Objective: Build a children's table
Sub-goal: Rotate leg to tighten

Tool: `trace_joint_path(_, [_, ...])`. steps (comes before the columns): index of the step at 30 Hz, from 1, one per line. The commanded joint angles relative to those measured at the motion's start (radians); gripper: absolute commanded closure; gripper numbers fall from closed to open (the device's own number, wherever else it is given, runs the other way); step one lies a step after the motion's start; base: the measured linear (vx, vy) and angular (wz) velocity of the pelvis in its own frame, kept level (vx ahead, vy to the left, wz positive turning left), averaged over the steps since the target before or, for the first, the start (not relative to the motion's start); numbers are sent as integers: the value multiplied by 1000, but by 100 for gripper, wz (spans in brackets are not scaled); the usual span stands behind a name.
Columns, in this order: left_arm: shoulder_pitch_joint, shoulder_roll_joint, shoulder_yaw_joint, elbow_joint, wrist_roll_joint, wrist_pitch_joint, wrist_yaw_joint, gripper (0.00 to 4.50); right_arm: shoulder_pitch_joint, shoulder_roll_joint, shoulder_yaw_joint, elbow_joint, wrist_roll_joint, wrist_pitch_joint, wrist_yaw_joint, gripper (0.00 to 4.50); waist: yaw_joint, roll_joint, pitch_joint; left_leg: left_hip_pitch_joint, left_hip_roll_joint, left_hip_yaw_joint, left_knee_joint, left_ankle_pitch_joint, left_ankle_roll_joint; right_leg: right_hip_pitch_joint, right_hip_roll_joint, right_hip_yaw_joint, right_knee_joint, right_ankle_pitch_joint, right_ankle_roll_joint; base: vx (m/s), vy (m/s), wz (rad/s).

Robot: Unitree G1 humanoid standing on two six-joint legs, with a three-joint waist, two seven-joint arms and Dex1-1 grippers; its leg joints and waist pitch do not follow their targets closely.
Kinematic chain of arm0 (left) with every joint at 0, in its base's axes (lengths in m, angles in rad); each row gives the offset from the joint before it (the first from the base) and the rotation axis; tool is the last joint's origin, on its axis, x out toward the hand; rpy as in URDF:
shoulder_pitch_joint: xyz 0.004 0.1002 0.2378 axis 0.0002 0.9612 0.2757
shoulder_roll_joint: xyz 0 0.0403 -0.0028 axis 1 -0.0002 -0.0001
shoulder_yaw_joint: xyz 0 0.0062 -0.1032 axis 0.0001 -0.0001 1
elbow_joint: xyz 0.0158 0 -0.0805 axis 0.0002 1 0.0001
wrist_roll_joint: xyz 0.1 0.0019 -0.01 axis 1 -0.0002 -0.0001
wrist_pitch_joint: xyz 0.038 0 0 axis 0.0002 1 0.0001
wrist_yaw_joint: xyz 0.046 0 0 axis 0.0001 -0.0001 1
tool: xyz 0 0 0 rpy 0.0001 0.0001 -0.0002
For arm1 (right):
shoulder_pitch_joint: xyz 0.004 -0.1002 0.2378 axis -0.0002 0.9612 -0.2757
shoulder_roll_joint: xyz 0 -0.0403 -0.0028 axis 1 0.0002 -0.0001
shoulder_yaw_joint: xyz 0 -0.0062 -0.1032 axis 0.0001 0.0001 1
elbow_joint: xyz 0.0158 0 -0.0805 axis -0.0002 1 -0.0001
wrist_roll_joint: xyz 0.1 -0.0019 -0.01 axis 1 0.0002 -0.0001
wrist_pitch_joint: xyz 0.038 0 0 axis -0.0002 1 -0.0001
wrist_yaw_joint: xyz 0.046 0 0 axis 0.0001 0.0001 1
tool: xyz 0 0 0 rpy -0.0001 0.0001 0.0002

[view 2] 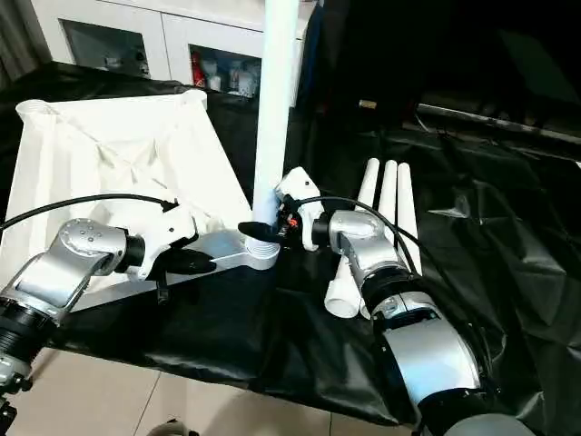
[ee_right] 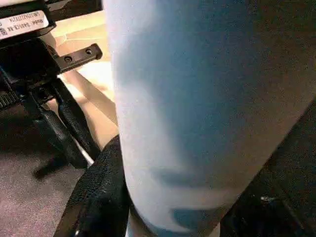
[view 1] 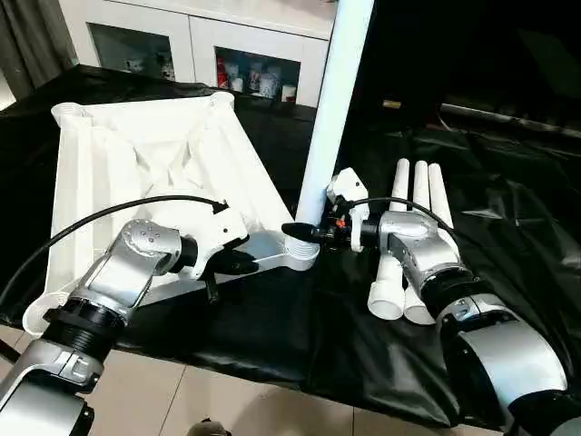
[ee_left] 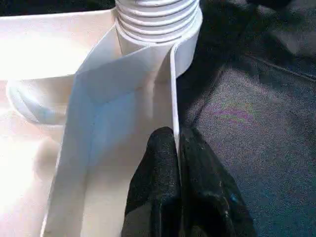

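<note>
From the head cameras we see the white plastic rectangular table top (view 1: pixel 154 163) lying upside down, ribbed underside up, on a table covered with black plastic sheeting (view 1: pixel 272 336). At its near right corner socket (view 1: pixel 300 252) one long round white leg (view 1: pixel 332 109) stands upright, slightly tilted. Our left gripper (view 1: pixel 238 263) has its jaws together on the thin edge wall of the top, just beside that socket. Our right gripper (view 1: pixel 304 232) reaches in from the other side, its jaws clamped on the base of the upright leg. Three more white tapered legs (view 1: pixel 410 238) lie side by side on the sheeting just beyond the right forearm — wide ends toward us. Behind the table stands a white cabinet with glass doors (view 1: pixel 195 50).

In the left wrist view the two black fingers (ee_left: pixel 163 187) press flat together with the thin white rim wall (ee_left: pixel 174 94) pinched between them; the threaded end of the leg (ee_left: pixel 158 17) sits in the socket just ahead.

In the right wrist view the white leg (ee_right: pixel 197 98) stands very close, with one black finger (ee_right: pixel 101 192) lying against its side — the other shows low at its right side. Past the leg, the left gripper (ee_right: pixel 69 133) shows on the top's edge.
</note>
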Motion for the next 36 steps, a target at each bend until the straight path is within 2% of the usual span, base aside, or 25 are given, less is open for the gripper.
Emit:
trace_joint_path(1, [-27,-3,16,-27,-5,-34,-3,450,87,-34,40,114,-101,67,-155,259,-5,26,-60,11,61,-25,-84,-308,-28,44,-90,78,-85,-321,-167,0,0,0])
trace_joint_path(2, [-32,-15,22,-10,-3,-22,18,450,84,-27,27,123,-97,82,-218,259,-6,24,-58,10,61,-25,-85,-312,-31,43,-89,78,-86,-333,-163,0,0,0])
trace_joint_path(5, [-60,-76,49,67,-3,14,112,450,75,1,-24,153,-71,137,-423,259,-9,26,-54,25,59,-33,-88,-401,-64,36,-94,74,-103,-482,-123,0,0,0])
trace_joint_path(8, [-105,-154,71,160,6,45,231,450,61,28,-54,180,-58,183,-605,259,-16,18,-49,29,55,-37,-86,-445,-63,28,-97,66,-124,-611,-69,0,0,0])
trace_joint_path(9, [-130,-196,82,201,13,65,301,450,54,40,-63,190,-56,190,-679,259,-14,24,-47,44,53,-39,-82,-480,-66,18,-97,60,-135,-655,-55,0,0,0])
trace_joint_path(11, [-169,-275,97,255,18,115,407,450,38,71,-97,204,-31,209,-804,259,-22,28,-39,71,51,-42,-73,-566,-72,7,-91,31,-164,-727,-21,-57,20,3])
trace_joint_path(12, [-183,-310,99,267,22,136,446,450,28,89,-121,210,-8,217,-845,259,-26,26,-39,82,52,-48,-70,-627,-67,12,-88,0,-183,-744,9,-59,27,3])
trace_joint_path(13, [-195,-340,100,279,23,150,478,450,21,106,-139,213,8,226,-887,259,-32,37,-43,64,70,-57,-87,-669,-67,42,-88,-15,-165,-673,11,-40,51,-2])
trace_joint_path(14, [-204,-364,100,286,22,161,496,450,14,119,-148,215,13,228,-927,259,-28,48,-45,47,85,-62,-108,-702,-71,62,-82,-10,-139,-607,2,-29,55,-8])
trace_joint_path(15, [-211,-384,101,292,22,172,512,450,8,130,-158,216,17,230,-958,259,-17,57,-47,9,111,-58,-165,-773,-84,90,-61,20,-45,-400,-44,-29,55,-8])
trace_joint_path(16, [-215,-399,104,295,24,179,530,450,2,141,-165,218,20,235,-986,259,-10,40,-38,9,102,-35,-186,-828,-89,73,-47,35,-17,-362,-64,0,0,0])
trace_joint_path(17, [-221,-413,106,301,26,187,548,450,-8,152,-166,219,15,235,-1007,259,-8,21,-39,35,80,-26,-161,-803,-95,46,-60,50,-54,-448,-63,0,0,0])
trace_joint_path(18, [-223,-420,107,303,29,192,561,450,-14,160,-165,219,10,238,-1021,259,-7,-7,-25,126,17,-20,-34,-654,-69,-59,-115,39,-202,-835,-1,0,0,0])
trace_joint_path(19, [-223,-420,107,303,29,192,561,450,-14,160,-165,219,10,238,-1021,259,-10,-12,-31,92,3,-25,17,-401,-24,-5,-165,35,-224,-995,58,69,-33,-1])
trace_joint_path(20, [-224,-422,107,305,29,193,566,450,-17,164,-164,220,8,239,-1027,259,-3,-8,-36,46,14,-31,-13,-327,-13,44,-164,33,-208,-971,82,82,26,-29])
trace_joint_path(21, [-228,-424,109,312,31,195,575,450,-22,172,-169,221,8,241,-1034,259,-2,18,-55,12,63,-59,-86,-363,-48,70,-114,12,-148,-671,67,82,26,-29])
trace_joint_path(22, [-230,-420,112,315,31,195,578,450,-25,175,-168,222,4,242,-1031,259,-2,18,-55,12,63,-59,-86,-363,-48,70,-114,12,-148,-671,67,90,54,-17])
trace_joint_path(23, [-232,-418,115,317,31,196,581,450,-27,177,-168,223,0,242,-1032,259,-7,26,-59,28,73,-62,-96,-431,-72,55,-107,19,-134,-500,21,0,0,0])
trace_joint_path(24, [-232,-412,118,317,33,198,583,450,-29,181,-172,224,-1,242,-1028,259,-10,22,-53,26,70,-59,-103,-461,-82,49,-105,26,-124,-423,-22,0,0,0])
trace_joint_path(25, [-231,-410,118,317,34,199,583,450,-30,183,-173,224,-1,242,-1025,259,-9,17,-51,29,65,-53,-101,-467,-82,48,-109,31,-124,-428,-38,0,0,0])
trace_joint_path(29, [-227,-403,116,312,37,200,583,450,-37,187,-166,225,-13,234,-1008,259,-5,10,-51,25,59,-43,-99,-403,-67,44,-115,49,-120,-447,-42,0,0,0])
trace_joint_path(31, [-222,-395,106,306,42,194,571,450,-47,191,-167,222,-13,216,-967,259,-3,9,-55,21,60,-38,-99,-353,-60,48,-113,55,-112,-397,-53,0,0,0])
trace_joint_path(33, [-219,-391,100,301,46,188,563,450,-58,190,-169,219,-12,207,-951,203,-2,7,-55,20,60,-35,-98,-328,-56,46,-111,56,-108,-386,-57,0,0,0])
trace_joint_path(34, [-217,-386,94,298,50,181,557,450,-67,189,-173,216,-9,198,-945,189,-1,6,-56,22,59,-34,-96,-324,-53,44,-111,57,-109,-399,-58,0,0,0])
trace_joint_path(36, [-216,-376,89,293,56,165,551,450,-84,186,-177,211,-5,192,-918,183,0,7,-57,13,57,-33,-96,-308,-49,46,-114,60,-112,-412,-50,0,0,0])
